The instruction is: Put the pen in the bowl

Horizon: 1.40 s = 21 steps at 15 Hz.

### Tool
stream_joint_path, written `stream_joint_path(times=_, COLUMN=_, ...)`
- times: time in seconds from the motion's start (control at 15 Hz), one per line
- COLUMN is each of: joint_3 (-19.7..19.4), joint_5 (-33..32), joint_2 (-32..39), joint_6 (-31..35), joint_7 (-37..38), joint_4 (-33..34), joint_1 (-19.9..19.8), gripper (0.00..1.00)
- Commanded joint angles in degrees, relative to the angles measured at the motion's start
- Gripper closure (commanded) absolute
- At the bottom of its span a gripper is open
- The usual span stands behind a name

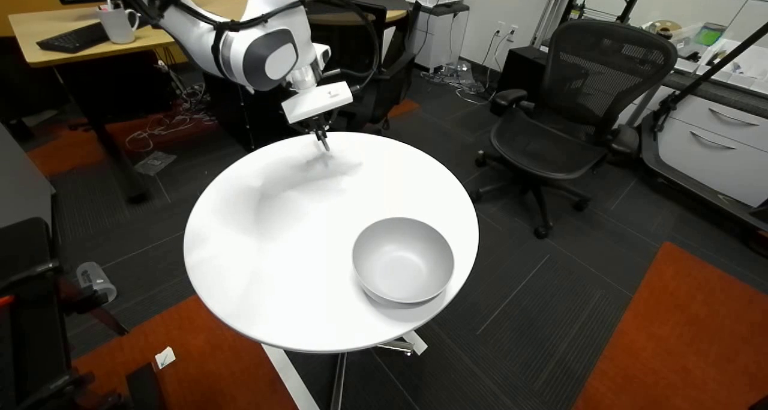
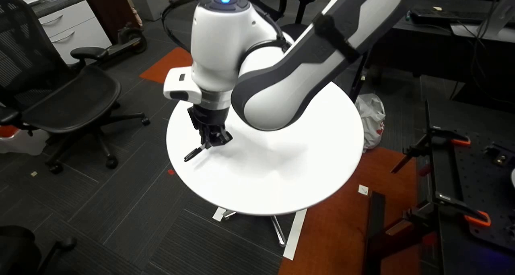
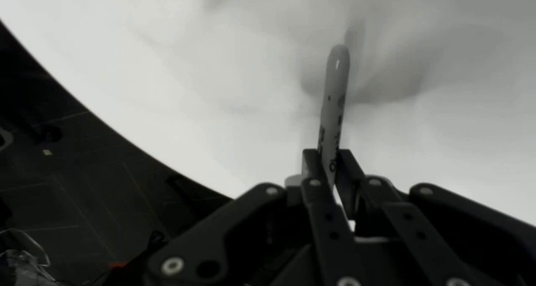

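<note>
Over the far part of the round white table (image 1: 294, 248), the pen (image 3: 335, 101) showed in the wrist view as a slim grey stick with a rounded end and dark lettering along its barrel; in an exterior view its outer end looked black. The claw (image 3: 328, 162) had its two fingers pinched on it, parted only by the pen's own thickness, and the pen jutted out past the fingertips, seemingly raised just above the tabletop.

At left, the table's rim curved well away from the claw, while the far rim ran near it. A broad stretch of tabletop reached from there to the bowl (image 1: 402, 260), light grey, smooth and deep, which stood upright close to the near right rim, well apart from the pen. Further right, a black chair (image 1: 546, 146) stood on the floor, apart from the table.
</note>
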Motion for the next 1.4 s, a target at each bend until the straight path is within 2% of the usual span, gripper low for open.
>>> stream_joint_path(times=0.0, joint_3=-4.92, joint_5=-2.12, joint_2=-13.19, joint_6=3.37, joint_7=7.65, joint_4=-11.87, joint_1=2.32, gripper=0.97)
stream_joint_path(times=0.13, joint_3=-9.19, joint_5=-4.33, joint_2=-19.3, joint_6=3.36, joint_7=14.02, joint_4=-16.51, joint_1=4.69, gripper=0.97)
stream_joint_path(times=0.33, joint_3=-15.86, joint_5=-11.3, joint_2=-28.45, joint_6=1.93, joint_7=26.28, joint_4=-23.85, joint_1=8.12, gripper=0.97)
stream_joint_path(times=0.4, joint_3=-19.41, joint_5=-13.29, joint_2=-31.17, joint_6=2.62, joint_7=30.24, joint_4=-26.65, joint_1=10.31, gripper=0.97)
stream_joint_path(times=0.67, joint_3=-29.54, joint_5=-27.32, joint_2=-37.93, joint_6=-0.09, joint_7=48.1, joint_4=-32.43, joint_1=14.62, gripper=0.97)
stream_joint_path(times=0.93, joint_3=-34.85, joint_5=-38.25, joint_2=-38.77, joint_6=0.97, joint_7=63.52, joint_4=-34.93, joint_1=13.98, gripper=0.97)
stream_joint_path(times=1.13, joint_3=-37.28, joint_5=-41.76, joint_2=-37.13, joint_6=2.27, joint_7=70.94, joint_4=-34.94, joint_1=13.31, gripper=0.97)
stream_joint_path(times=1.33, joint_3=-38.59, joint_5=-42.36, joint_2=-35.71, joint_6=3.7, joint_7=75.59, joint_4=-34.84, joint_1=12.78, gripper=0.97)
